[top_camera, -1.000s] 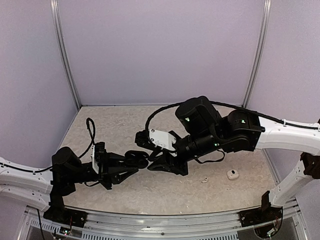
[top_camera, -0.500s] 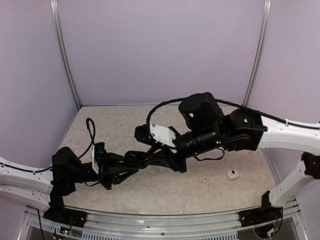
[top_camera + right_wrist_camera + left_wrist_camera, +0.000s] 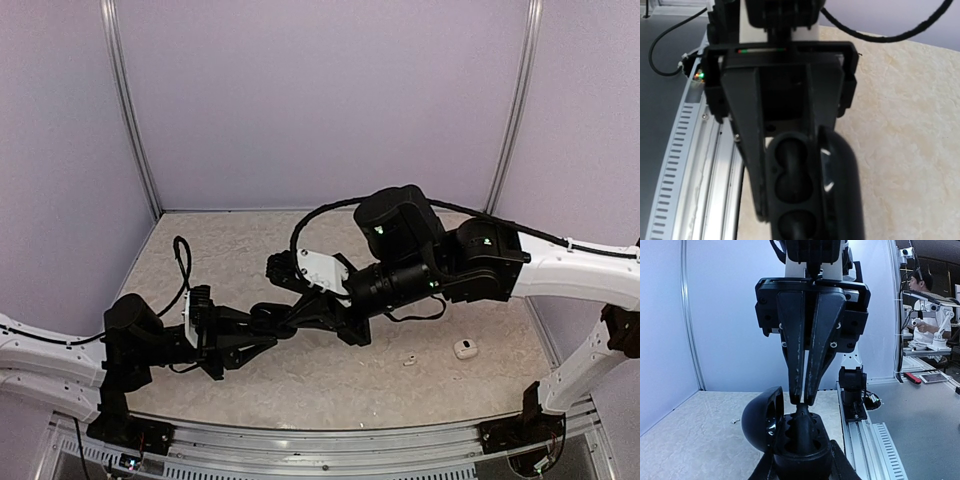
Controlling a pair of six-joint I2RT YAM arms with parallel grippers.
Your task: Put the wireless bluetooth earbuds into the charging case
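**Top external view:** the left gripper [image 3: 268, 324] is clenched on the open black charging case [image 3: 264, 313], held well above the table [image 3: 230, 250]. The right gripper [image 3: 290, 322] hung just clear of the case a second ago with its fingers parted. It has since swung left and now meets the case with its fingers drawn in. A white earbud [image 3: 409, 361] and a white case [image 3: 465, 348] lie unmoved near the right arm, well apart from the work. **Left wrist view:** the right gripper's fingers [image 3: 794, 365] come down from above and converge to a narrow slit. They end directly over a black earbud [image 3: 802, 416] standing in the case body, beside the raised lid [image 3: 761, 419]. Whether they pinch the earbud or only bear on it cannot be told. **Right wrist view:** the case fills the lower frame with its two wells [image 3: 790, 172] facing the camera, and the near fingers are too blurred to read. The approach and the closing of the fingers suggest that seating is now in hand. The earbud appears to stand proud of its well, so insertion looks incomplete.
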